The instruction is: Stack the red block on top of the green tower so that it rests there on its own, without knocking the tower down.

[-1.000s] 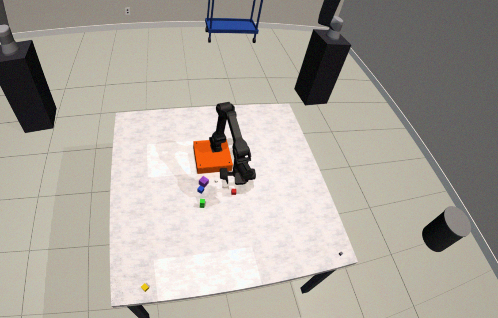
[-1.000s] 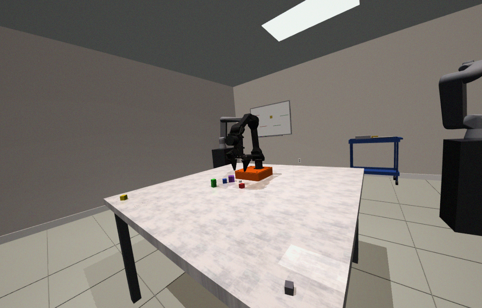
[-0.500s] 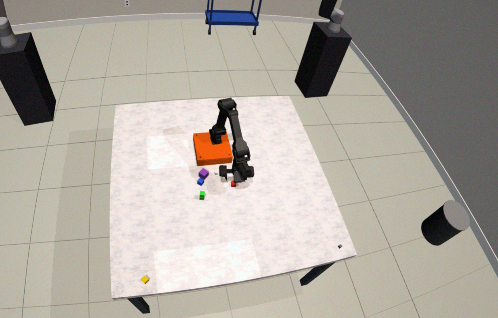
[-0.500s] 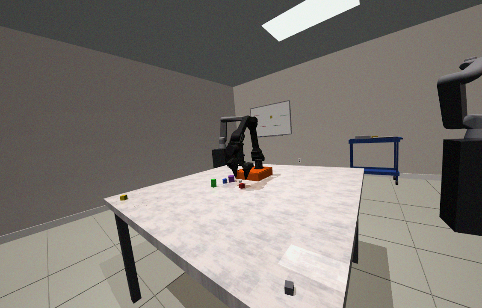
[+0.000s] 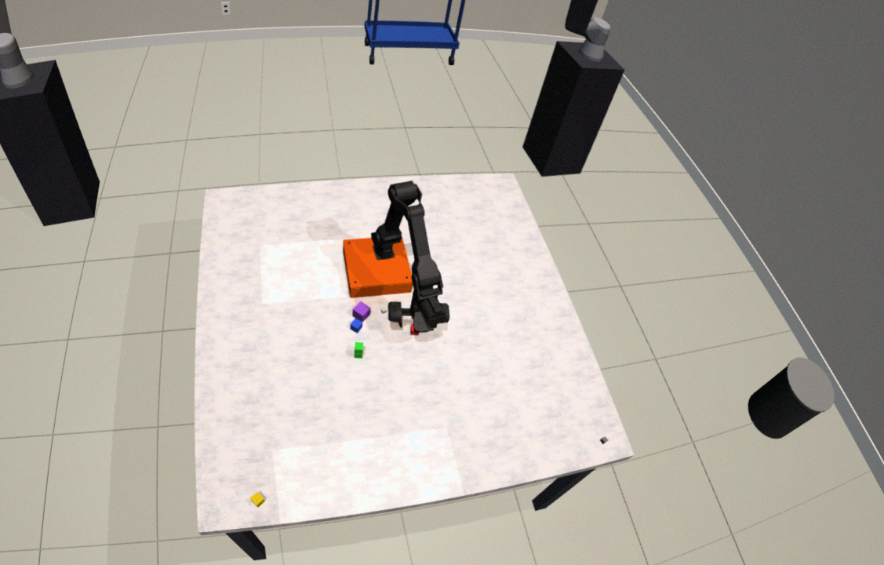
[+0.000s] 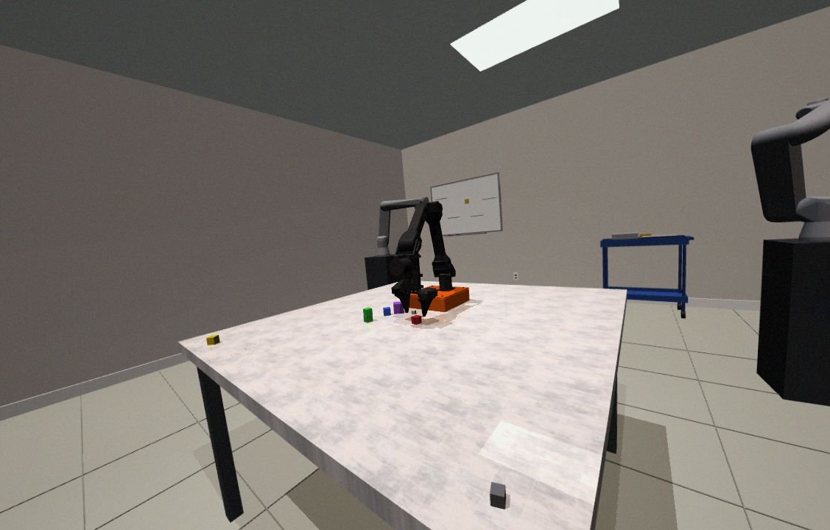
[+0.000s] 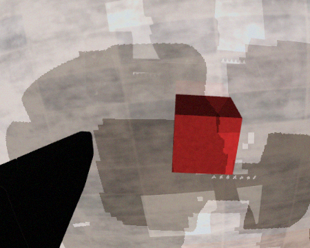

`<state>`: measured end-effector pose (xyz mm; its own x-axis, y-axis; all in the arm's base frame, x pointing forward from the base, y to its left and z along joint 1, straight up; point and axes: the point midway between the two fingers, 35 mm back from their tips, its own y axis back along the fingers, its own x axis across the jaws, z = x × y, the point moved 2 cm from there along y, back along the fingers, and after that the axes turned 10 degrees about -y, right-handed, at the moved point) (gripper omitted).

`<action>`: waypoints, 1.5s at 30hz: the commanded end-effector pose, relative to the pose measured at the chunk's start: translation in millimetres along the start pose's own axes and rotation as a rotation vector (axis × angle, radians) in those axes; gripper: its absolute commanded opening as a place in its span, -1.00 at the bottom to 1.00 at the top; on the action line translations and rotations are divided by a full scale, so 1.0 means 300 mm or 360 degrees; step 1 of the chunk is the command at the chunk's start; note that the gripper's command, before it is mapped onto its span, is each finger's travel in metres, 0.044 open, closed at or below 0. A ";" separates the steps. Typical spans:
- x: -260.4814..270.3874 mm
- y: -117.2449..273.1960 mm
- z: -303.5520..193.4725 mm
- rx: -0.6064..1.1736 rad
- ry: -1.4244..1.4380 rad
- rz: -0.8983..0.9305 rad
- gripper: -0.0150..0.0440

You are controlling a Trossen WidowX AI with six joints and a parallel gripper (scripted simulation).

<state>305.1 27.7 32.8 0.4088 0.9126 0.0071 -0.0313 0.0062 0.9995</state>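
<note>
The red block [image 5: 414, 329] [image 6: 416, 319] [image 7: 202, 145] sits flat on the table. In the top view the arm partly hides it. My gripper [image 5: 415, 325] [image 6: 415, 313] [image 7: 209, 149] is open and points down just above the red block. In the wrist view the block shows between the two black fingers, with a gap on each side and touching neither. The green tower [image 5: 358, 349] [image 6: 367, 315], two green blocks high, stands upright to the left of the red block in the top and exterior views. It is outside the wrist view.
A purple block [image 5: 361, 310] [image 6: 398, 308] and a blue block [image 5: 356, 325] [image 6: 387, 311] lie between the tower and the orange base [image 5: 362, 263] [image 6: 447, 300]. A tiny grey piece [image 5: 383, 309] lies near the gripper. A yellow block [image 5: 257, 498] and a dark block [image 5: 603, 439] lie near far-off table corners.
</note>
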 end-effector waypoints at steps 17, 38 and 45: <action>-0.001 -0.091 -0.009 0.0019 -0.0006 0.0000 1.00; 0.000 -0.089 -0.009 0.0015 0.0000 -0.0008 0.11; 0.000 -0.089 -0.009 0.0015 0.0000 -0.0008 -0.18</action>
<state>303.4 28.6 6.0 0.4059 0.9139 0.0018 -0.0208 0.0073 0.9998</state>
